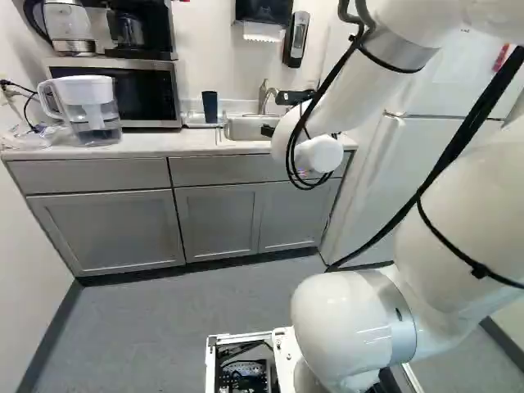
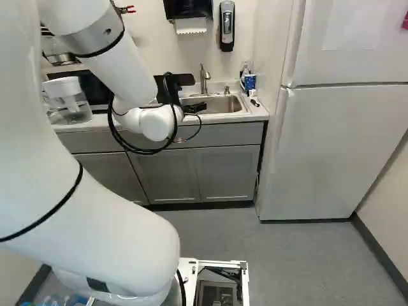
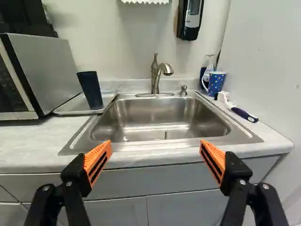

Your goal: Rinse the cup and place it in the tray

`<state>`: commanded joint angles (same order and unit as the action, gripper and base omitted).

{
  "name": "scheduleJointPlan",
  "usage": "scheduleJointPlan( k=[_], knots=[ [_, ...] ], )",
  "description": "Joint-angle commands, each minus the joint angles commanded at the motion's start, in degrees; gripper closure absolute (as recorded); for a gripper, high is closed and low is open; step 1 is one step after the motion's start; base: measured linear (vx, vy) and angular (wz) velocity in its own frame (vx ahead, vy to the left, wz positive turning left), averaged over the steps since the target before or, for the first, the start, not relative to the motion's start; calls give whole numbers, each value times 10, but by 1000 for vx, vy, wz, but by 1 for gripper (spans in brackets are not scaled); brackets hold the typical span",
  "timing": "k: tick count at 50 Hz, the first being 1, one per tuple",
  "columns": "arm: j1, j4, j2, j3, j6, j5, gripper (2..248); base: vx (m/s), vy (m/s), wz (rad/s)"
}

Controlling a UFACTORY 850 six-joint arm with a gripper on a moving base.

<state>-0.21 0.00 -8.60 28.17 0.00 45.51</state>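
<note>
Spreading both orange-padded fingers of the gripper wide apart, released, on the near side of the counter. Facing the stainless-steel sink, directly ahead and seen across the gap between the fingertips. Extending from the white arm, toward the same sink.

Locating the dark blue cup upright on the tray, to the left of the sink and just beside the right side of the microwave. Noting, at the far edge of the sink, the curved faucet and, just to its right, the small soap pump.

Observing, right of the sink, the blue dotted mug and, nearer, the brush, lying on the counter beside the refrigerator. Observing also, farther left, the lidded water pitcher near the front of the microwave, and on top of the latter the kettle and the coffee maker.

Hanging on the far wall above the sink area: to the left, the paper towel dispenser; to the right, the soap dispenser.
</note>
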Motion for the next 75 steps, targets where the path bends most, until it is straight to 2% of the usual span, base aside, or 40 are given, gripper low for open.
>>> scheduleJointPlan(
  k=[42, 75],
  knots=[
    [0, 0, 1, 55, 0, -21, 3, 0, 0, 0],
    [0, 0, 8, 102, 0, -67, 3, 0, 0, 0]
  ],
)
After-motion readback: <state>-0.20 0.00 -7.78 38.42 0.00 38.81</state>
